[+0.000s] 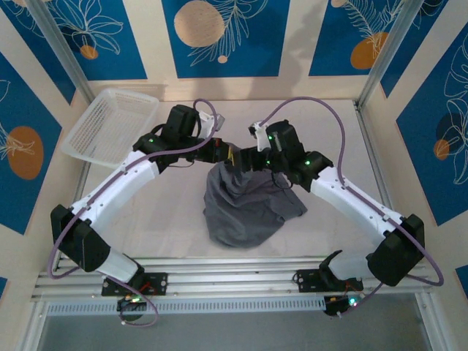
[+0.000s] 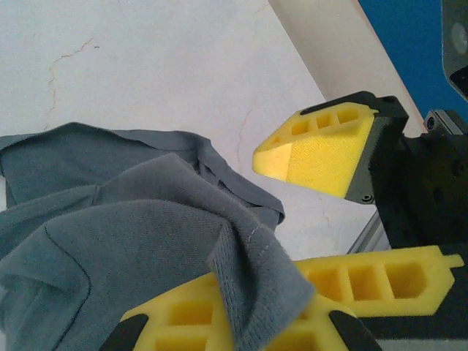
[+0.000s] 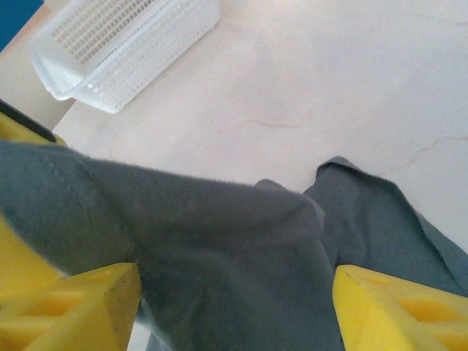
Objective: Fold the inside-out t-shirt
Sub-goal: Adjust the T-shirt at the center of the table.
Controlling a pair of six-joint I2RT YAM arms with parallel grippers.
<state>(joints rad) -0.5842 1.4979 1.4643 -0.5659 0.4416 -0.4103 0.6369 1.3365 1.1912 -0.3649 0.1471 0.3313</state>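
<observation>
The inside-out t-shirt [image 1: 241, 208] is a slate-grey bunch in the middle of the table, with its top edge lifted between the two grippers. My left gripper [image 1: 231, 156] is shut on a fold of that cloth; in the left wrist view the fold [image 2: 256, 278] is pinched between the yellow fingers [image 2: 175, 322]. Close to its right, my right gripper [image 1: 253, 159] stands open. Its yellow fingers [image 3: 73, 300] are wide apart, and grey cloth [image 3: 234, 248] hangs loose between them. One of those fingers [image 2: 322, 150] also shows in the left wrist view.
A white mesh basket [image 1: 110, 124] sits at the back left of the table, also seen at the top left of the right wrist view [image 3: 124, 44]. Bare pale tabletop [image 1: 175, 219] lies around the shirt. Metal rails [image 1: 234, 281] run along the near edge.
</observation>
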